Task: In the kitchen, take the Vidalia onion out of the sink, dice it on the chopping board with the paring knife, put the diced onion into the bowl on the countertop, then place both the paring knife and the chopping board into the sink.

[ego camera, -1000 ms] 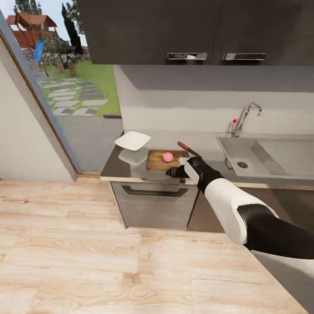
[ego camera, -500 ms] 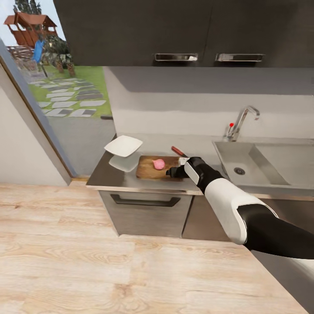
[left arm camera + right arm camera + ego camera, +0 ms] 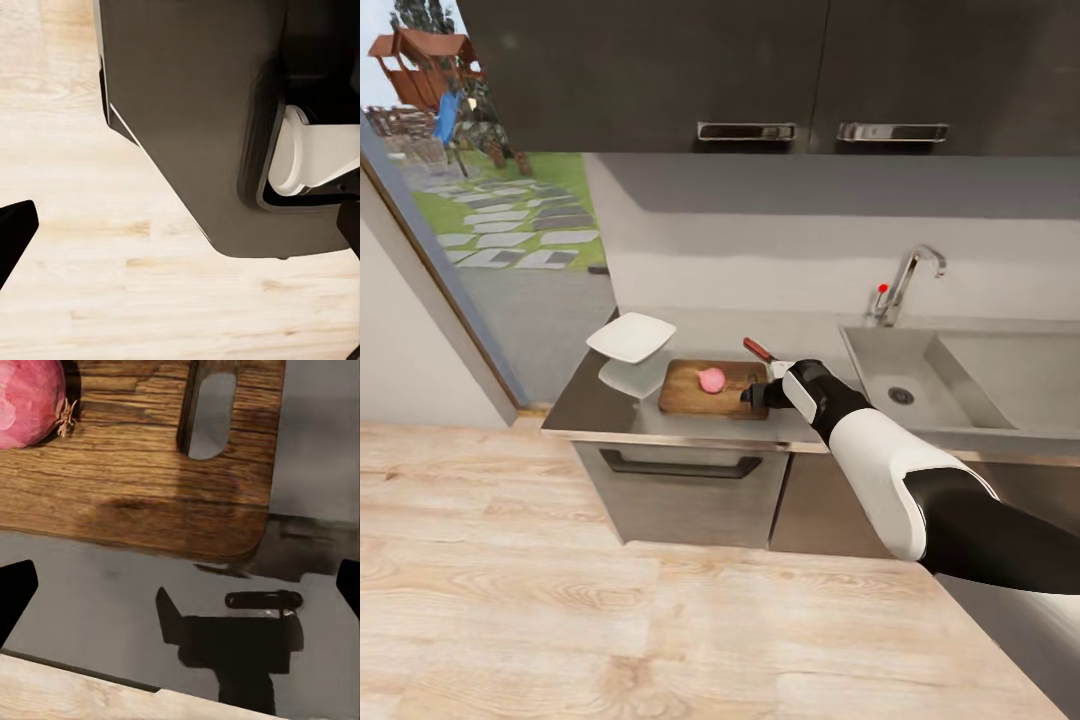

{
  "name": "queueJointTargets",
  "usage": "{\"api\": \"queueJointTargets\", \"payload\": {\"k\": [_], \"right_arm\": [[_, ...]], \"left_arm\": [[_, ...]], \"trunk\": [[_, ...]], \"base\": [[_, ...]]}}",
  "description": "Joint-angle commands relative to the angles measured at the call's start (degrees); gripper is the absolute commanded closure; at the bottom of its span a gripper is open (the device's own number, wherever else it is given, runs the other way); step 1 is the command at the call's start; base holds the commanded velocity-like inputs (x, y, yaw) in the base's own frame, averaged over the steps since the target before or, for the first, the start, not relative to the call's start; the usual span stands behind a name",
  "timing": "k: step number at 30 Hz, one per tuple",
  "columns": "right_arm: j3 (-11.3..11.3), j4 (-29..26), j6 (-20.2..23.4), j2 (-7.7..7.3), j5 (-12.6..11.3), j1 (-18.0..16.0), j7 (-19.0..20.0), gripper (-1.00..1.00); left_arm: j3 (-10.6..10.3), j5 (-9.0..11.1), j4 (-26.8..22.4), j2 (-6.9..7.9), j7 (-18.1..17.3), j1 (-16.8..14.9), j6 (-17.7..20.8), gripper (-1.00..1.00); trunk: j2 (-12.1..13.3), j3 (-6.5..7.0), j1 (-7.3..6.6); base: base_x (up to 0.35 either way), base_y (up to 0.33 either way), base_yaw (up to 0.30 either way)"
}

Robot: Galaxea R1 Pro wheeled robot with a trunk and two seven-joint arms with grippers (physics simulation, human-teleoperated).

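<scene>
Hovering at the board's [image 3: 715,388] slotted end, right pincer [image 3: 753,396] spread wide, holding nothing; onion [image 3: 711,379] on board, knife [image 3: 758,349] just behind.

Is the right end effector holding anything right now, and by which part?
Nothing. The right end effector is open above the countertop, beside the chopping board.

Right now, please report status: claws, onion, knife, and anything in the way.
Right claw open, empty, at board edge. Left claw state unclear. Onion whole on board. Knife lying on counter behind right claw. Nothing blocking.
</scene>
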Motion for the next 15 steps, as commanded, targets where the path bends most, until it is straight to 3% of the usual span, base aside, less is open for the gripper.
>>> {"api": "queueJointTargets", "payload": {"k": [1,9,15], "right_arm": [[0.2,-0.1,0.2,0.00,-0.4,0.0,-0.1,-1.00],[0.2,-0.1,0.2,0.00,-0.4,0.0,-0.1,-1.00],[0.2,-0.1,0.2,0.00,-0.4,0.0,-0.1,-1.00]], "left_arm": [[-0.3,0.5,0.3,0.01,-0.3,-0.1,-0.4,-1.00],[-0.3,0.5,0.3,0.01,-0.3,-0.1,-0.5,-1.00],[-0.4,0.5,0.3,0.01,-0.3,-0.1,-0.5,-1.00]], "trunk": [[-0.1,-0.10,0.05],[-0.1,-0.10,0.05],[-0.1,-0.10,0.05]], "base": [[0.252,-0.002,0.000],[0.300,0.000,0.000],[0.050,0.000,0.000]]}}
